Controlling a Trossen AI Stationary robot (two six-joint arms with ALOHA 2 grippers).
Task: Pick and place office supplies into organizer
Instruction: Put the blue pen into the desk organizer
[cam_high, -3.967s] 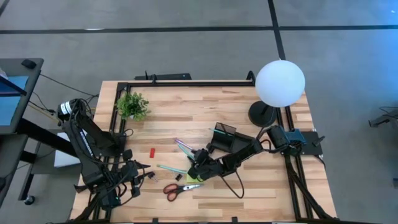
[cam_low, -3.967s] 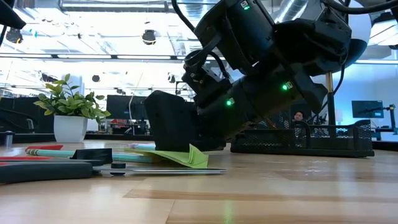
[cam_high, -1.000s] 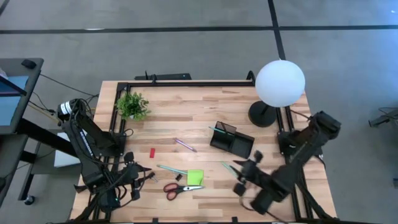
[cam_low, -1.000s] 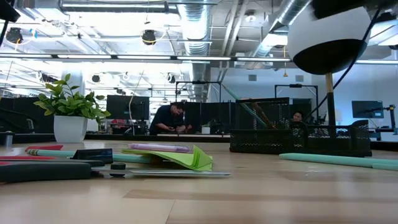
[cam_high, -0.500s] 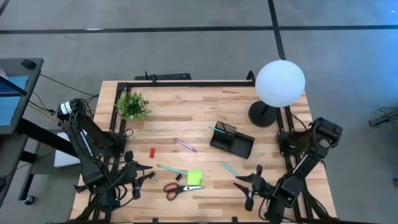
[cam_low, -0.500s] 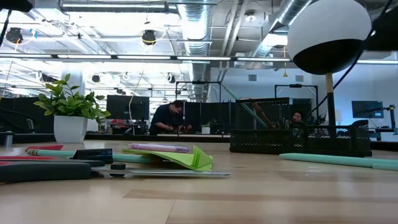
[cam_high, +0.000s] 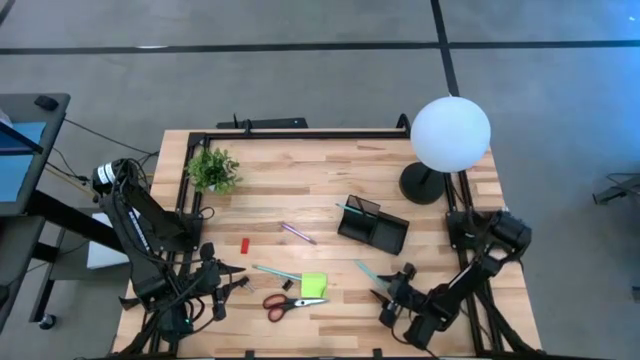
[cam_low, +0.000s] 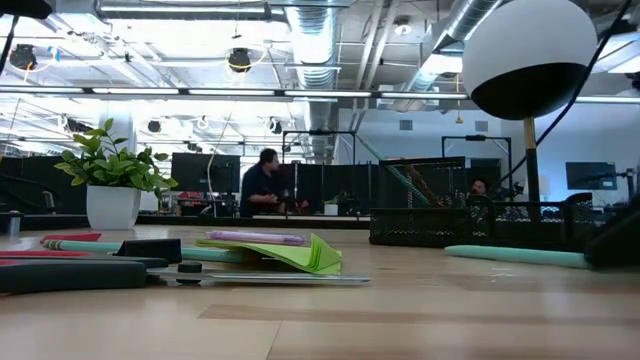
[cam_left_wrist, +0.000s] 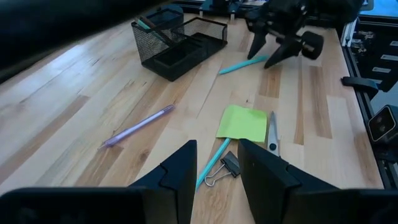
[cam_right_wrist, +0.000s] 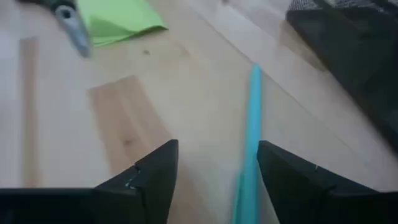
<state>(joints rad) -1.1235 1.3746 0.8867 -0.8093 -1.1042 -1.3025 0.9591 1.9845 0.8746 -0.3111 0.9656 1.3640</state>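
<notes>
No legible text, label, brand, number or sign found on any item in any view.

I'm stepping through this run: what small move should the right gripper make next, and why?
Probably lower and close on the teal pen. The right gripper hovers open over it, the pen lying between its fingers on the table beside the organizer, not in it. The left gripper waits.
</notes>
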